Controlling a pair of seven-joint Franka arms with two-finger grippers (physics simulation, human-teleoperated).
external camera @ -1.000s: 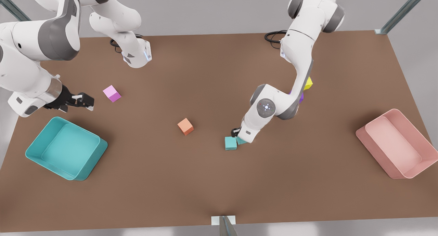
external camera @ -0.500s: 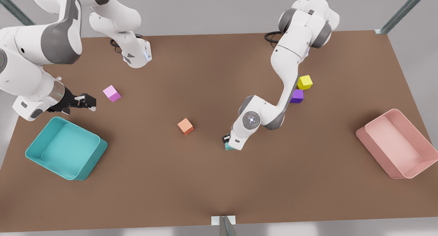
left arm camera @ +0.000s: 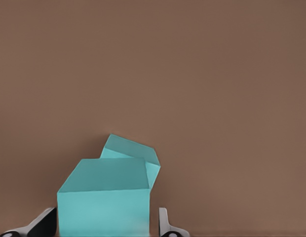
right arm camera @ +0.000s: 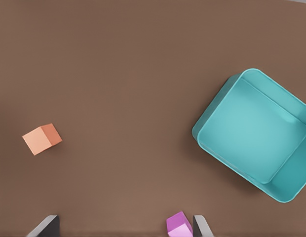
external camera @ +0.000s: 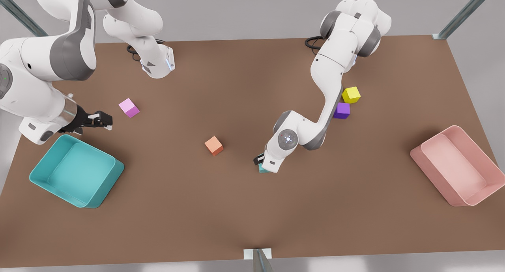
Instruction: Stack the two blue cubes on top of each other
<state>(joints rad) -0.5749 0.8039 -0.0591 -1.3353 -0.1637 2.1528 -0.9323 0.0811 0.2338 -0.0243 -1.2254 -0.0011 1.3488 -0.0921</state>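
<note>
Since a second ago my left tool [external camera: 261, 164] has carried the held blue cube [left arm camera: 104, 200] sideways over the second blue cube [left arm camera: 135, 150], which lay beside it then. My fingers [left arm camera: 165, 224] have opened around the upper cube; it sits over the second one near the counter's [external camera: 236, 209] middle, and I cannot tell whether they touch. An orange cube [external camera: 214, 146] lies nearby. My right tool [external camera: 103, 120], fingers apart, waits above the teal bin [external camera: 110, 177], near the pink cube [external camera: 129, 107].
</note>
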